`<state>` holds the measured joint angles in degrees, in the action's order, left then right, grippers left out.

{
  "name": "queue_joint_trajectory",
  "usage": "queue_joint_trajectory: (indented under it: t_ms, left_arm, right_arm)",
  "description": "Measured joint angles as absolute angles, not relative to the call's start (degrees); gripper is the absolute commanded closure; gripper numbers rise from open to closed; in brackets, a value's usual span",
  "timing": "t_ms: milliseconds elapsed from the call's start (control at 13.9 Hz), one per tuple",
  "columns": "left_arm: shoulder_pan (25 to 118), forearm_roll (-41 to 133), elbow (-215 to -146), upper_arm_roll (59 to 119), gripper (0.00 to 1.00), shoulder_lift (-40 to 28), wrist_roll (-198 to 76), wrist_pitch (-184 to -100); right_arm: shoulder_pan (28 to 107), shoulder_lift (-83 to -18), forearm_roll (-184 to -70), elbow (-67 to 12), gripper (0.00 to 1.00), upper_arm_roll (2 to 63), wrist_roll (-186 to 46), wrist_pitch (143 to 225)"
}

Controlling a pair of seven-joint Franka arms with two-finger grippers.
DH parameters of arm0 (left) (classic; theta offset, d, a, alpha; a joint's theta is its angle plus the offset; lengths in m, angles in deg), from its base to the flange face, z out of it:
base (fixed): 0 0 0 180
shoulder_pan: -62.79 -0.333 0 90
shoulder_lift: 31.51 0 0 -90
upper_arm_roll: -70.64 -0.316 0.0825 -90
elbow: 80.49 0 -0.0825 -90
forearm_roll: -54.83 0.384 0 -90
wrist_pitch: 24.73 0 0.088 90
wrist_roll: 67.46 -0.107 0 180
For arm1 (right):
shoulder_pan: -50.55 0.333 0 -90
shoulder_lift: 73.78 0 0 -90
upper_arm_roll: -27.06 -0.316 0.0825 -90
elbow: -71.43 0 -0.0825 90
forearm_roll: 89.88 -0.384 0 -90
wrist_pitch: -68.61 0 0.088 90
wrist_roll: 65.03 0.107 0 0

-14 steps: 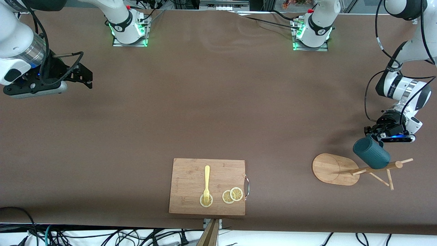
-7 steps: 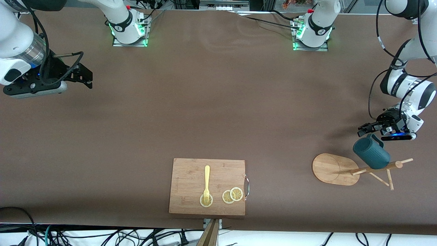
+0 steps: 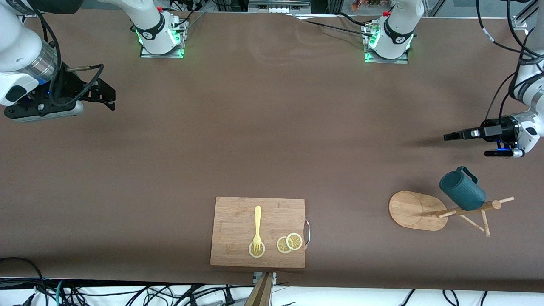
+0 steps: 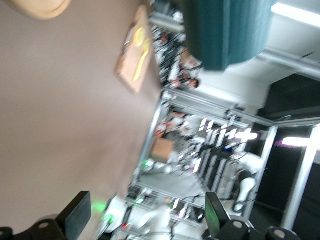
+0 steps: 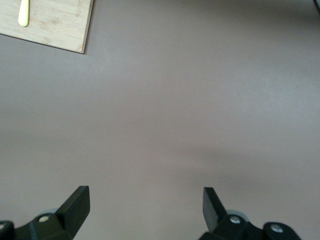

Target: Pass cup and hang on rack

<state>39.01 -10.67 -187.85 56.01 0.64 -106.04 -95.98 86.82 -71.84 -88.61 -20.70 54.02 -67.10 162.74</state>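
The dark teal ribbed cup (image 3: pixel 462 191) hangs tilted on the upper pegs of the wooden rack (image 3: pixel 414 210), and neither gripper touches it. My left gripper (image 3: pixel 448 137) is open and empty over bare table at the left arm's end, clear of the cup. In the left wrist view the cup (image 4: pixel 227 30) shows well apart from the open left gripper (image 4: pixel 147 220). My right gripper (image 3: pixel 108 97) waits open and empty over the right arm's end of the table; in its wrist view the right gripper (image 5: pixel 145 205) has only bare table between its fingers.
A bamboo cutting board (image 3: pixel 238 221) with a metal handle lies near the table's front edge, carrying a yellow fork (image 3: pixel 257 225) and lemon slices (image 3: pixel 289 243). The board's corner (image 5: pixel 55 25) shows in the right wrist view. Cables run along the front edge.
The left gripper has opened, let go of the cup and drawn back from it toward the left arm's end. The cup stays on the rack. The right arm has not moved.
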Motion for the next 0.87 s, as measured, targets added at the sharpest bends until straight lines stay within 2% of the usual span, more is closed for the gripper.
queue_joint_trajectory:
  t_ms: [216,505,866]
  left_arm:
    - [39.6,3.7,-185.6,55.9,0.0,-3.5,-106.0,-100.4]
    - [44.6,17.8,-178.0,56.3,0.0,-8.3,-99.1,-101.4]
    - [49.5,30.7,-169.6,62.4,0.0,-11.8,-83.7,-101.7]
  right_arm:
    - [86.8,-71.8,-88.6,-20.7,0.0,54.0,-67.1,162.7]
    - [86.8,-71.8,-88.6,-20.7,0.0,54.0,-67.1,162.7]
    - [86.8,-71.8,-88.6,-20.7,0.0,54.0,-67.1,162.7]
